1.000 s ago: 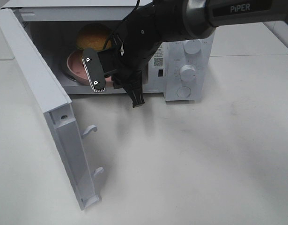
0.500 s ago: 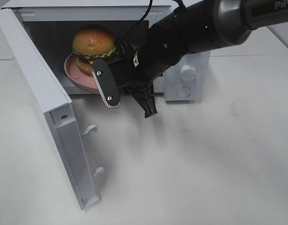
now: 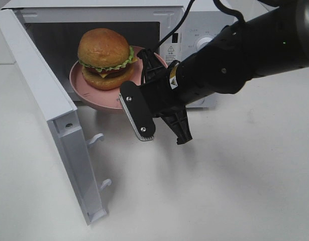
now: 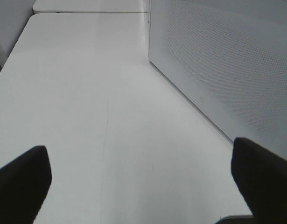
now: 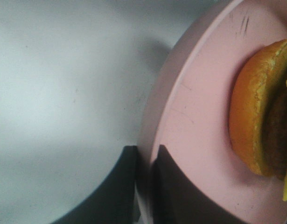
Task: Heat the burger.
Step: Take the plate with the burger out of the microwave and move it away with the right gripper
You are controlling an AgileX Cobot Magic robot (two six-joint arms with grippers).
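Burger [image 3: 105, 57] sits on pink plate [image 3: 81, 90], approx centred, w/ bare plate showing round it. Plate is held at the mouth of the open microwave [image 3: 194, 30], front rim sticking out past the opening over the table [image 3: 234, 175]. Right gripper [image 5: 143, 186] is pinched shut on plate's rim, one finger each side of the edge. Microwave door [image 3: 48, 115] swings wide on the view's left, its edge just beside the plate. Wide bare table in front & to the right. Left gripper [image 4: 138, 179] stands wide open, holding nothing, beside the microwave's open door.
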